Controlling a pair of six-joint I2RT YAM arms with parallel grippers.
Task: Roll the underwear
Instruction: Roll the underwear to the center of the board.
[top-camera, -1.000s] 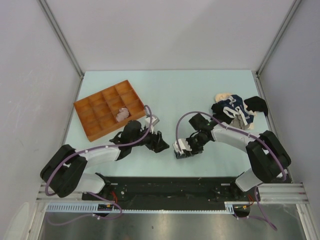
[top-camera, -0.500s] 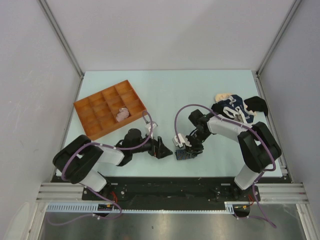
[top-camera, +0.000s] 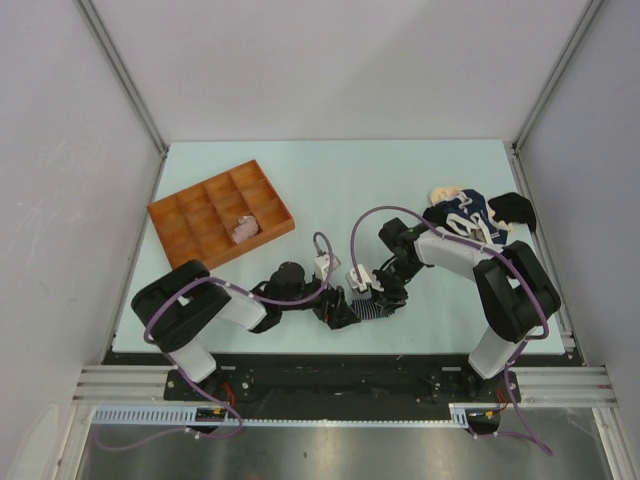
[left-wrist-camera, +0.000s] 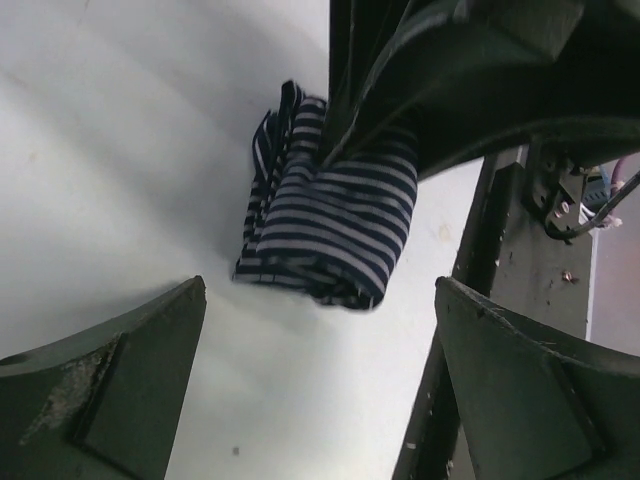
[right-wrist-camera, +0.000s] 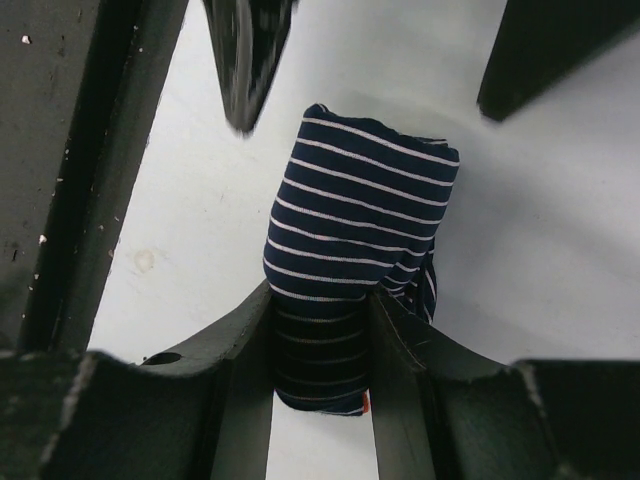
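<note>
At the lower centre of the top view, the striped underwear (top-camera: 366, 306) is held as a tight roll, pinched between the fingers of the right gripper (right-wrist-camera: 322, 325). The left gripper (left-wrist-camera: 320, 310) is spread wide around it, grasping nothing. Rolling of this piece is judged done and a handover in hand: the free end must be enclosed before the right grip is loosened, lest it unroll. In the right wrist view its long axis runs bottom to top, the free end pointing up. Farther off, a pink roll (top-camera: 243, 229) lies in the tray (top-camera: 190, 205) at middle left, and a pile of underwear (top-camera: 468, 222) at upper right.
</note>
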